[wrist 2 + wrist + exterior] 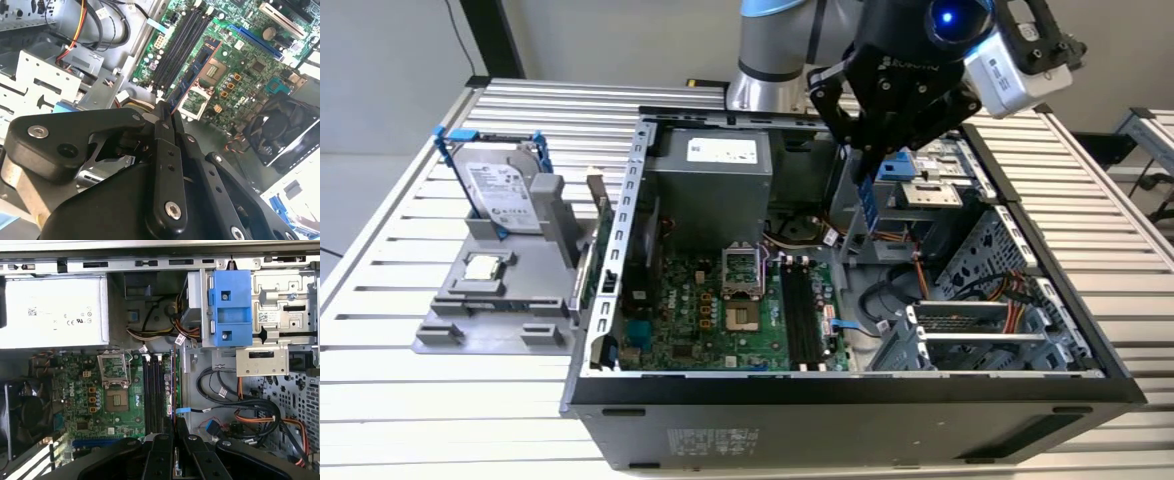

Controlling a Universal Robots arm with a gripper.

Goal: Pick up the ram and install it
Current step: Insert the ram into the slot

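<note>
Our tool (175,436) is clamped on the ram (870,200), which hangs edge-down above the case (854,410); the memory slots (803,310) lie at seven o'clock of it in the exterior view. We judge holding it parallel to them matters most.

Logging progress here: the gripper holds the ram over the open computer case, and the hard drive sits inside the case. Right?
Not quite. The hard drive stands in the grey holder outside the case, on the exterior view's left. The gripper does hold the ram over the open case.
</note>
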